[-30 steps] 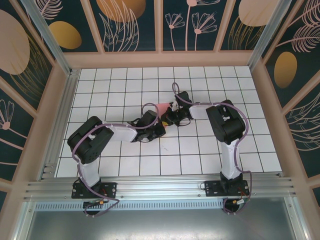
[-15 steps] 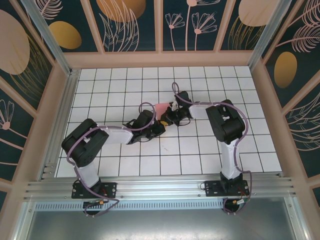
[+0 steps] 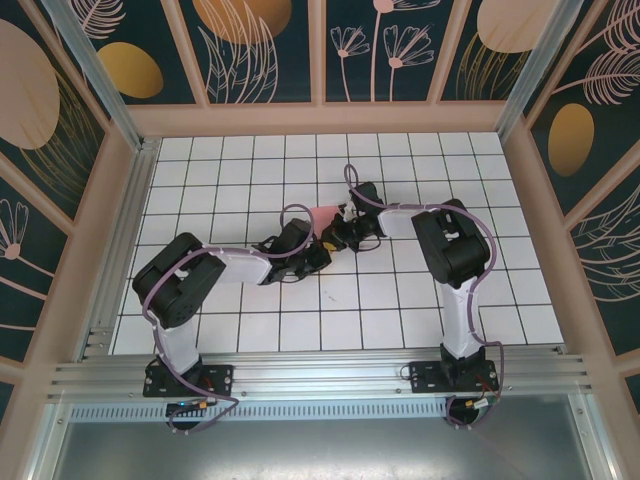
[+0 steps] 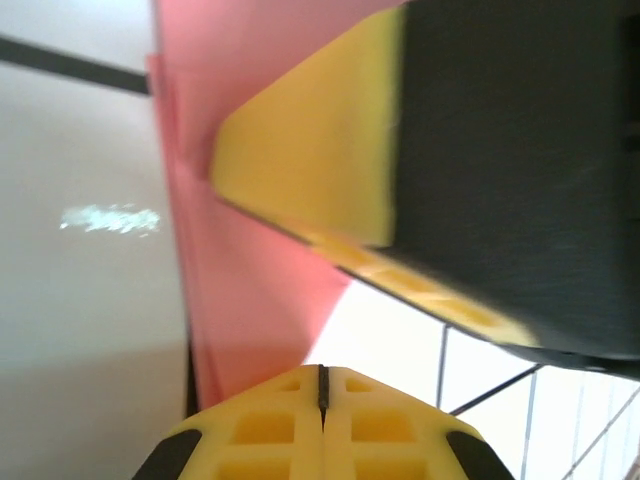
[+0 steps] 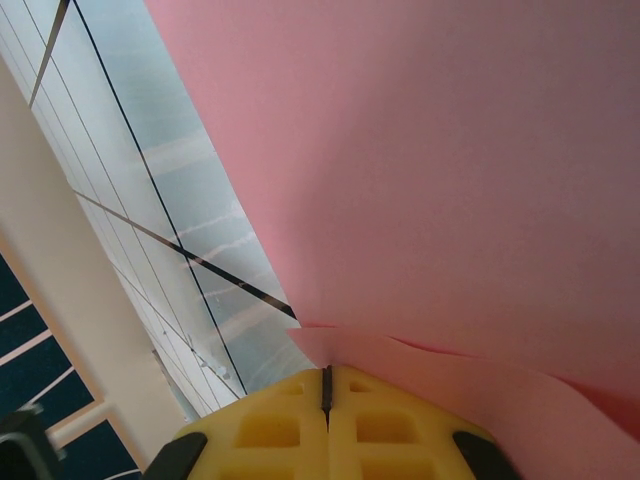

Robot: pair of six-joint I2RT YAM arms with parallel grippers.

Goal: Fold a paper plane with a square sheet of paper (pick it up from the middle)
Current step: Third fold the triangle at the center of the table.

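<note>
Left tool (image 4: pixel 322 378) has shifted slightly against the pink paper (image 4: pixel 240 300).

Below me spreads a white tiled floor (image 3: pixel 400 300), dark-lined and glossy. Ahead and to either side rise dark teal wall panels (image 3: pixel 270 50) painted with peach leaves and flowers, in a peach frame (image 3: pixel 320 118). Behind me runs an aluminium rail (image 3: pixel 320 375).

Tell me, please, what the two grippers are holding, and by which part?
Both pinch the pink paper by an edge: left gripper, right gripper; which edge cannot be told.
</note>
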